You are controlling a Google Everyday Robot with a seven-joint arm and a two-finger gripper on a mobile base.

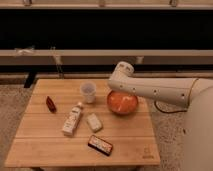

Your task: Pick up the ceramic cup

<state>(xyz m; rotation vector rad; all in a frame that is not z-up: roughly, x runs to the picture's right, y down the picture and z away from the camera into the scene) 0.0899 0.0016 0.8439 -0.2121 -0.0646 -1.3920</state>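
Note:
The ceramic cup [88, 92] is a small whitish-grey handleless cup. It stands upright on the far middle of the wooden table [50, 150]. My white arm [150, 89] reaches in from the right, and its rounded end [121, 71] hangs over the far rim of the orange bowl [122, 103], just right of the cup. My gripper is hidden behind this arm end and does not show. Nothing touches the cup.
A white bottle [72, 119] lies on its side in front of the cup. A small red item [50, 103] lies at the left. A pale packet [94, 122] and a dark snack bar [100, 145] lie nearer the front edge. A rail and dark wall run behind the table.

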